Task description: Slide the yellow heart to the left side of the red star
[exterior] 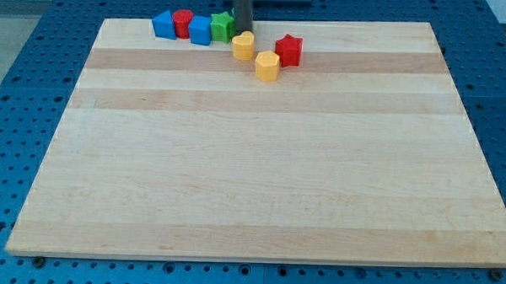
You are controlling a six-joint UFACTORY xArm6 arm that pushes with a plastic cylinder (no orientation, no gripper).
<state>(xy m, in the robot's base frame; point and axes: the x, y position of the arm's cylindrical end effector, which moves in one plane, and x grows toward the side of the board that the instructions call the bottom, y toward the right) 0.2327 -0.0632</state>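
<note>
**Nudging the yellow heart in beside the red star**

Spreading across nearly the whole view, the wooden counter (261,159) carries every block in a cluster along the view's top edge, and the rest of it holds nothing; above that cluster the dark rod comes straight down from the view's top, upright, and my tip (242,32) ends just behind the yellow heart (244,46), touching it or very nearly so; there is no pincer on this arm, so nothing is wide, narrow or holding, only a bare rod that pushes.

The red star (288,50) sits just to the view's right of the heart, a small gap between them; a second yellow block (267,65), its shape hard to make out, lies just below that gap, close to both; further to the view's left run the green block (222,25), a blue block (200,30), a red block (183,22) and another blue block (163,23).

The heart looks almost placed already; in my judgement a short, gentle shove suffices, kept behind the heart's centre so it does not spin, and stopped before it bumps the star or the second yellow block.
</note>
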